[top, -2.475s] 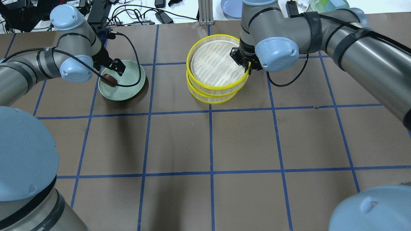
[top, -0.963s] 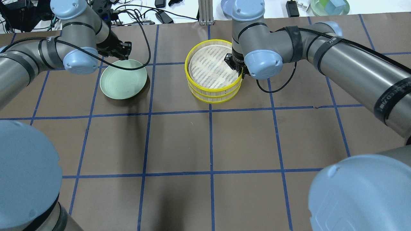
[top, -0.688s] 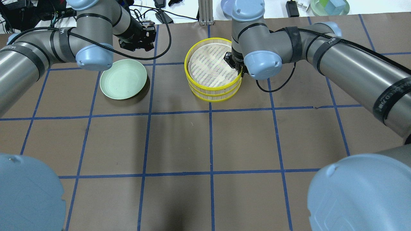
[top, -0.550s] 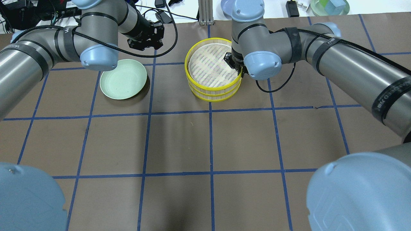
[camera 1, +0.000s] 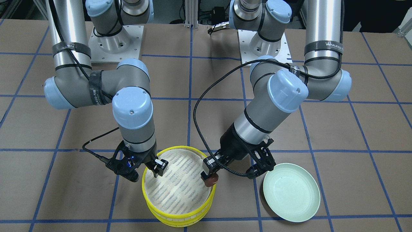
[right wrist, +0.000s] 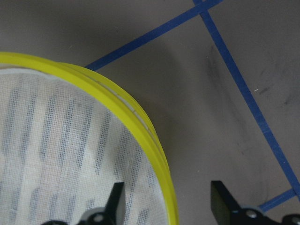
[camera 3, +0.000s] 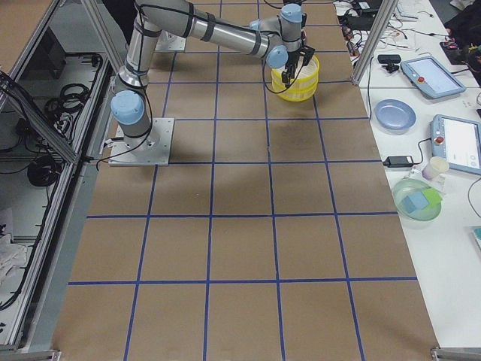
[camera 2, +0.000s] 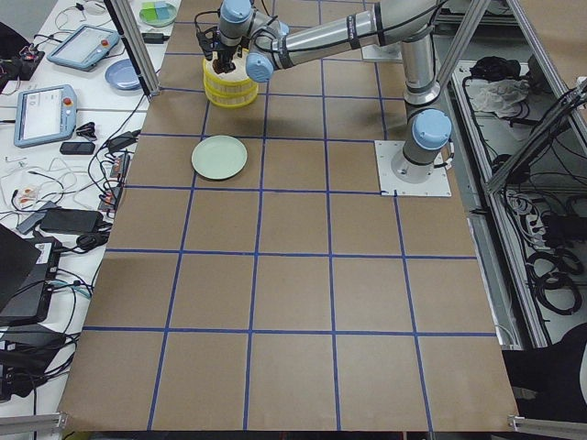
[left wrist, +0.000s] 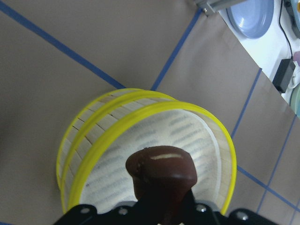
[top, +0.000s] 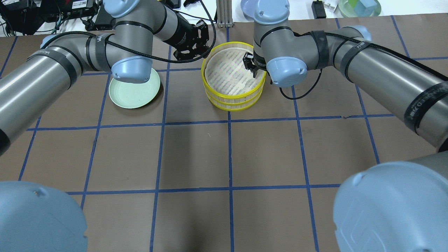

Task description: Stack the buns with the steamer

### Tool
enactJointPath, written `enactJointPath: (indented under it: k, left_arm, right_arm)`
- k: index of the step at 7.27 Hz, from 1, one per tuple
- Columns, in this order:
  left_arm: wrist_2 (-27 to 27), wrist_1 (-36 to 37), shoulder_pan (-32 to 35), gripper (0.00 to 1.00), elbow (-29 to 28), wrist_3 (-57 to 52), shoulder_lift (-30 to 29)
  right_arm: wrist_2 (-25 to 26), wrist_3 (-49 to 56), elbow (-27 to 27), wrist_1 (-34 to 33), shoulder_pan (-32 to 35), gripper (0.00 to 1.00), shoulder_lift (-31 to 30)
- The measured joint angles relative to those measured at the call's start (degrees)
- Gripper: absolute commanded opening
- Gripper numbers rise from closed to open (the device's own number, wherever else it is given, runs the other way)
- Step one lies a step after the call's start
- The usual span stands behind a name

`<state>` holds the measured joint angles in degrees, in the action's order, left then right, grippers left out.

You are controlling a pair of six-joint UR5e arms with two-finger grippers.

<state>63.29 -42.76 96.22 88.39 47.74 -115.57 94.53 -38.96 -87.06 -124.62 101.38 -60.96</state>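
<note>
Glossy reddish-brown bun (camera 1: 211,180), rounded block with a pale streak, pinched in left gripper (camera 1: 209,176) right above steamer (camera 1: 178,216) rim. Right gripper (camera 1: 144,169) spread wide, straddling steamer's opposite rim.

The left arm (camera 1: 254,125) and right arm (camera 1: 74,87) are silver-grey tubes with pale-blue rounded joint caps (camera 1: 285,91). Black bands (camera 1: 323,48) and braided black cables (camera 1: 195,122) wrap them; one band reads "WANJEED". The left gripper (camera 1: 209,177) and right gripper (camera 1: 149,170) are black.
</note>
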Motion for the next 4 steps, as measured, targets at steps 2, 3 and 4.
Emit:
enactJointPath:
  k: [2,3,4]
  left_arm:
    - [-4.61,2.1,0.24,1.0,0.02,5.48,-1.71]
    - [-5.28,2.36,0.26,1.0,0.01,6.25,-2.28]
    - [-5.52,2.46,0.28,0.99,-0.08,6.49,-2.5]
  right_arm:
    - [0.35,0.22,-0.03,-3.43,-0.17,1.0,0.75]
    - [0.39,1.05,-0.04,-4.21,-0.68,1.0,0.83]
    - [0.25,2.62,-0.04,-4.32,-1.52,1.0,0.6]
